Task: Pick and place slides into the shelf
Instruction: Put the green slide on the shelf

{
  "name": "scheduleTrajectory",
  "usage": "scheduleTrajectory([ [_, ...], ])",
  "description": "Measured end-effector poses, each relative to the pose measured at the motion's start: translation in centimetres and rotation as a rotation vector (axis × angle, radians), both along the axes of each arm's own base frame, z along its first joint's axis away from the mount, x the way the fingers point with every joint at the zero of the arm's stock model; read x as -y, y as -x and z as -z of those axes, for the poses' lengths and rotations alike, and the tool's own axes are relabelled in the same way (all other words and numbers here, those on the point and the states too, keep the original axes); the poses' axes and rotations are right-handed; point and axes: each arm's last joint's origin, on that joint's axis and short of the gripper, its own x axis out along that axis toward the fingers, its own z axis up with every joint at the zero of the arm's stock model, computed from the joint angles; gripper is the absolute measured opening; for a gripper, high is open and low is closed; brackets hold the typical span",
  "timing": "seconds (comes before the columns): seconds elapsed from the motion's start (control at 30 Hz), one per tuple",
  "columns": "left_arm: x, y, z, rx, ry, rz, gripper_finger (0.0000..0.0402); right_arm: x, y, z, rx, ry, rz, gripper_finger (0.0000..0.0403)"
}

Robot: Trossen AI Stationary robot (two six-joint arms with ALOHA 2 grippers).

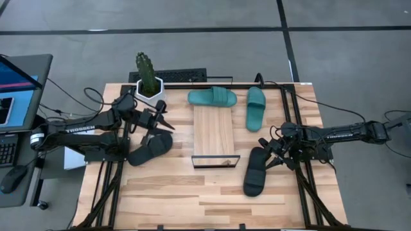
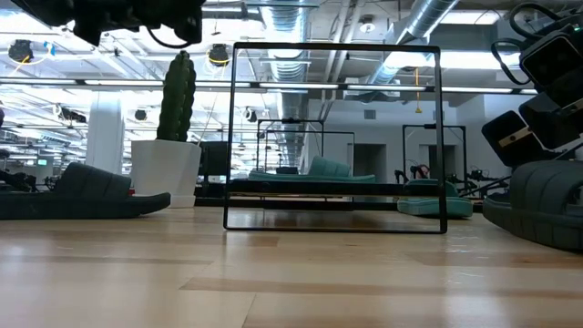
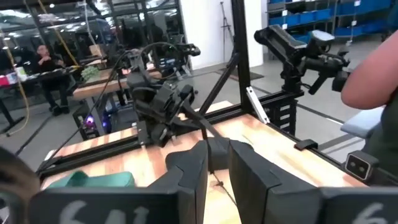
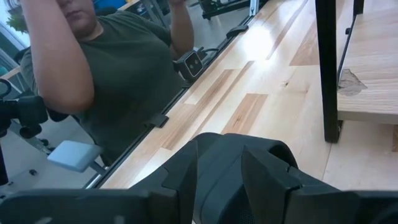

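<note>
Two teal slides lie flat on the table, one across the far end of the shelf, the other to the shelf's right. A black slide lies left of the shelf. My left gripper hovers over that slide's far end, pointing level toward the shelf. It holds nothing, and its fingers stand a narrow gap apart. The second black slide lies right of the shelf's near end, with my right gripper part open above it. My right gripper has nothing between its two fingers. It comes from the table's right side, slanting slightly down. The slide lies on the table.
A cactus in a white pot and a keyboard stand at the table's far left, close behind my left arm. A laptop sits off the table's left edge. A person sits by the near edge.
</note>
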Motion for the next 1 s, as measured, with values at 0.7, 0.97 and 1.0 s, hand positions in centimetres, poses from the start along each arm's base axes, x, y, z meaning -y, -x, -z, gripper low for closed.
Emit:
scheduleTrajectory([
  [0.7, 0.28, -0.07, -0.21, 0.009, 0.029, 0.019, 0.0055, 0.00, 0.00, 0.01, 0.000, 0.000, -0.001, 0.0114],
  [0.97, 0.29, -0.04, -0.92, 0.089, -0.013, 0.019, 0.0055, 0.00, 0.00, 0.00, 0.000, 0.000, 0.000, 0.0114],
  [1.0, 0.29, -0.04, -0.95, 0.094, -0.018, 0.019, 0.0055, 0.00, 0.00, 0.01, -0.001, 0.000, 0.000, 0.0114],
])
